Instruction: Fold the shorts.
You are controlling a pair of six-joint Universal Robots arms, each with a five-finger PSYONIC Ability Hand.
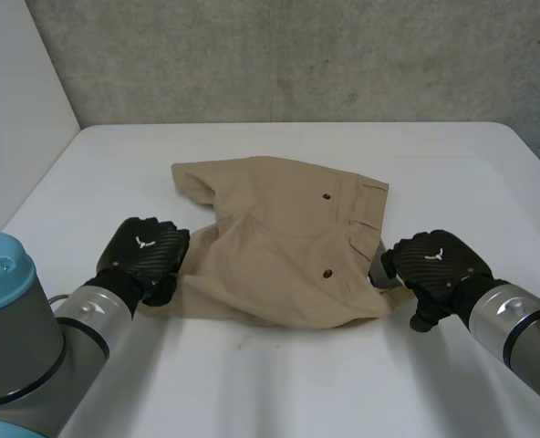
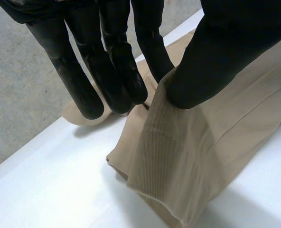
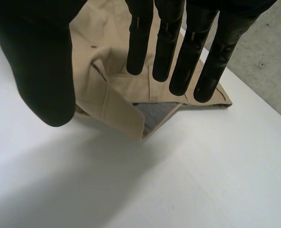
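Tan shorts point(image 1: 288, 246) lie folded in the middle of the white table point(image 1: 279, 383), two dark buttons facing up. My left hand point(image 1: 142, 251) is at the leg hem on the left edge of the shorts. In its wrist view the thumb point(image 2: 216, 61) pinches a raised fold of the hem point(image 2: 178, 156) against the fingers. My right hand point(image 1: 434, 265) sits at the waistband end on the right. There its fingers point(image 3: 178, 47) are straight and spread from the thumb, hovering over the waistband corner point(image 3: 117, 107), whose grey lining shows; nothing is held.
A grey concrete wall point(image 1: 297, 55) stands behind the table's far edge. The table's left edge point(image 1: 42, 182) runs diagonally beside my left arm. Bare white tabletop lies in front of the shorts and to their right.
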